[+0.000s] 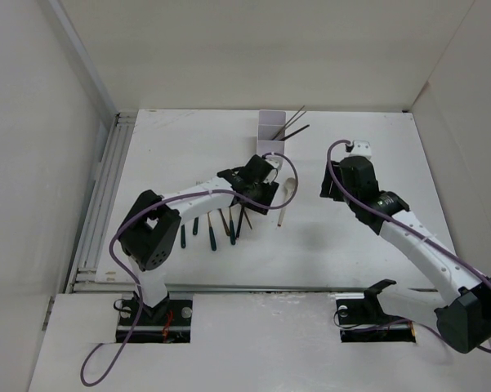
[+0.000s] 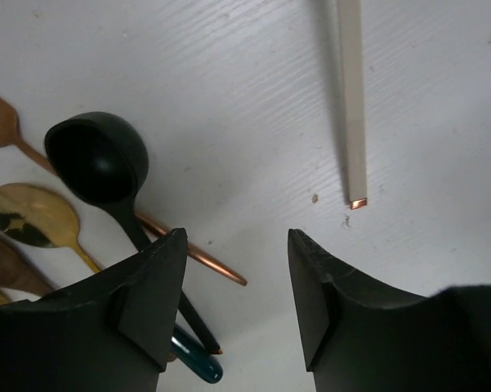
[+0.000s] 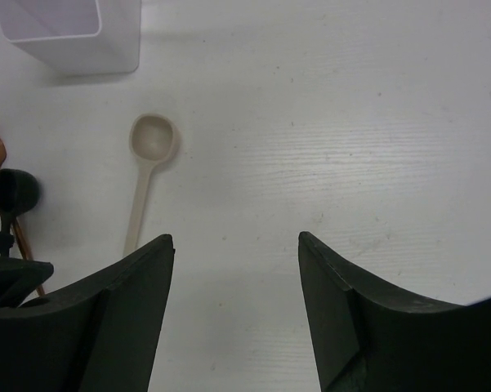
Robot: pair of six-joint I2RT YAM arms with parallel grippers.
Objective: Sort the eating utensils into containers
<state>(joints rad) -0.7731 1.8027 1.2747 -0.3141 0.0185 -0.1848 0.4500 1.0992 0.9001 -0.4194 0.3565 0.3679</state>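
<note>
You're at the pick: left jaws hang wide and empty beside the black spoon [image 2: 98,159] on the counter [image 2: 253,98], right jaws wide too. Centre on its handle, close, then head for the organizer [image 1: 267,140].

The organizer [image 1: 274,131] stands at the far middle of the worktop [image 1: 368,245]. The chopsticks [image 1: 297,121] stand in it, leaning out to the right; we cannot tell which compartment holds them. Before the organizer and slightly right lies a lone spoon [image 1: 286,194], bowl toward the far side, apart from everything else. Left of it and nearer to us, the other utensils [image 1: 213,235] lie in a row, handles toward the near edge. In that row a deep spoon [image 2: 98,159] lies rightmost, with a fork [image 2: 0,126] just left of it; the fork's handle passes under the deep spoon's handle. The left end effector [image 1: 257,189] hangs between this row and the lone spoon.
</note>
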